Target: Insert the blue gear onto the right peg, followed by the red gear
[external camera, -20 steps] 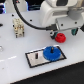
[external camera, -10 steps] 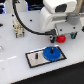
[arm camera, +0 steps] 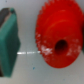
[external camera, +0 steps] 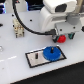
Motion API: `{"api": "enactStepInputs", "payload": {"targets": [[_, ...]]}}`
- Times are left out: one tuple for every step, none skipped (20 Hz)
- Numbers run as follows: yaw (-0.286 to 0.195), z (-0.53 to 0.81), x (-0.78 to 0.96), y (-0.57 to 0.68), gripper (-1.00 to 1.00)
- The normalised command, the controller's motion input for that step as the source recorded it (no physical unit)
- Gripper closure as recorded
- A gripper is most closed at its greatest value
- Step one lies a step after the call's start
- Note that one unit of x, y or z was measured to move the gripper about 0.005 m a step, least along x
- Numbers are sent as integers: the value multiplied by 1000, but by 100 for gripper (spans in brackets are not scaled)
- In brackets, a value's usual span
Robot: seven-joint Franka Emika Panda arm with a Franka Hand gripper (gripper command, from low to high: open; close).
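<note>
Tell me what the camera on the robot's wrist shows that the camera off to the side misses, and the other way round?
Only the wrist view shows the red gear up close, with its teeth and centre hole plain, plus a green finger pad of the gripper beside it. Only the exterior view shows the blue gear sitting on the black-rimmed base plate, the white arm above, and the table. Both show the red gear, though from outside the gripper partly hides it. Both show that the jaws are open.

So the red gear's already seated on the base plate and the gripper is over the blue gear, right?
Colours are swapped. The exterior view shows the blue gear seated on the base plate, and the gripper over the red gear.
</note>
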Motion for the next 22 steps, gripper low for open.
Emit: {"api": "enactStepInputs", "payload": {"targets": [[0, 69, -48, 14, 100], [0, 53, 9, 30, 100], [0, 187, -52, 20, 100], [0, 223, 52, 23, 100], [0, 518, 81, -96, 100], [0, 458, 76, 2, 100], [0, 574, 154, 5, 100], [0, 578, 225, 8, 100], [0, 590, 221, 9, 100], [0, 606, 275, 11, 100], [0, 603, 311, 10, 100], [0, 662, 360, -10, 100], [0, 654, 456, -20, 100], [0, 606, 478, -89, 100], [0, 615, 489, -22, 100], [0, 598, 557, -86, 100], [0, 596, 533, -128, 100], [0, 592, 545, -207, 100], [0, 518, 580, -234, 100], [0, 545, 539, -263, 100], [0, 511, 550, -248, 100], [0, 460, 569, -297, 100]]}}
